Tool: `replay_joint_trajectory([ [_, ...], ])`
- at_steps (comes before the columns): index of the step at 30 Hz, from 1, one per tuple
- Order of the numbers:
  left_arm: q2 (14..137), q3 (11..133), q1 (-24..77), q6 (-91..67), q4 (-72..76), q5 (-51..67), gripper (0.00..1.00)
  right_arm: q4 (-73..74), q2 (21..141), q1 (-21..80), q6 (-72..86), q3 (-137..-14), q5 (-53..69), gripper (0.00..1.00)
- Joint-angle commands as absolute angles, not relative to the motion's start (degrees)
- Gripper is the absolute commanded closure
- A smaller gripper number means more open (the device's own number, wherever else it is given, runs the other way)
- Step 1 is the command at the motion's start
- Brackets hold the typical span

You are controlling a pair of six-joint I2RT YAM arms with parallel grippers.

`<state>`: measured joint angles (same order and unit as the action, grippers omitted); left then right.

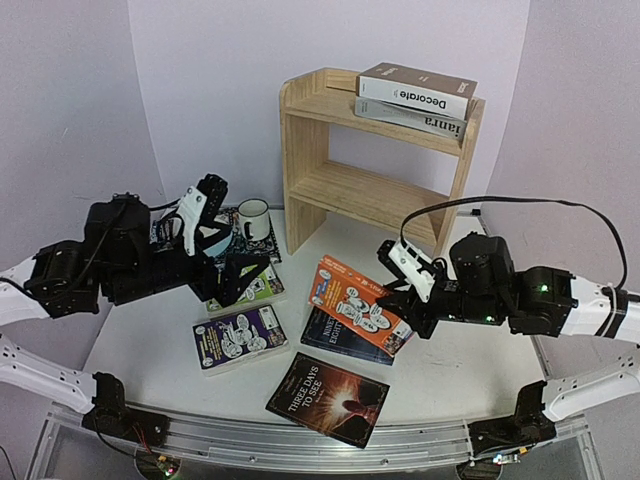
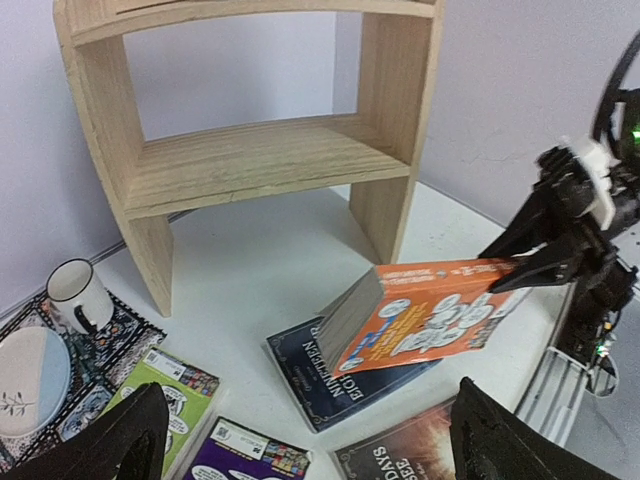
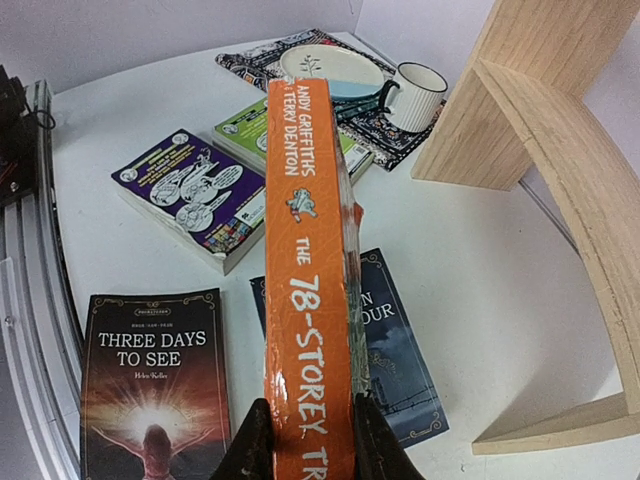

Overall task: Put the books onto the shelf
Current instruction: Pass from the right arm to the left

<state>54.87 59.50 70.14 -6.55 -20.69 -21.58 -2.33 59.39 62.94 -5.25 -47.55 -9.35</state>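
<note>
My right gripper (image 3: 308, 445) is shut on the spine end of the orange book (image 3: 305, 270), holding it tilted above the dark blue book (image 1: 328, 338). The left gripper (image 2: 310, 440) stands open and empty, low over the green book (image 1: 258, 291) and the purple book (image 1: 238, 338). "Three Days to See" (image 1: 328, 398) lies flat near the front edge. The pine shelf (image 1: 370, 190) stands at the back, with "Decorate" (image 1: 415, 88) stacked on the grey book (image 1: 420, 119) on its top tier. Its lower tier (image 2: 250, 160) is bare.
A white mug (image 1: 253, 220) and a pale plate (image 2: 30, 375) sit on a patterned placemat (image 1: 232, 250) left of the shelf, behind the left gripper. A metal rail (image 1: 300, 440) runs along the table's front edge.
</note>
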Motion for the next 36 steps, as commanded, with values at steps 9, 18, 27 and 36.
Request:
replay_joint_trajectory([
  [9,61.9,57.3,40.6,-8.1,-7.4,23.6,0.03,-9.0,57.5,63.0,-0.9,-44.4,-19.7,1.0],
  [18,64.1,55.6,30.5,-9.8,4.8,46.8,0.0,-9.2,61.0,62.9,5.5,-49.7,-12.5,1.0],
  [27,62.8,53.6,30.4,-9.1,8.5,54.3,0.0,-11.5,61.1,62.9,10.6,-56.2,1.1,1.0],
  [36,61.7,53.1,30.4,-9.1,9.3,62.2,0.0,-17.5,60.7,62.9,14.7,-58.9,9.5,1.0],
])
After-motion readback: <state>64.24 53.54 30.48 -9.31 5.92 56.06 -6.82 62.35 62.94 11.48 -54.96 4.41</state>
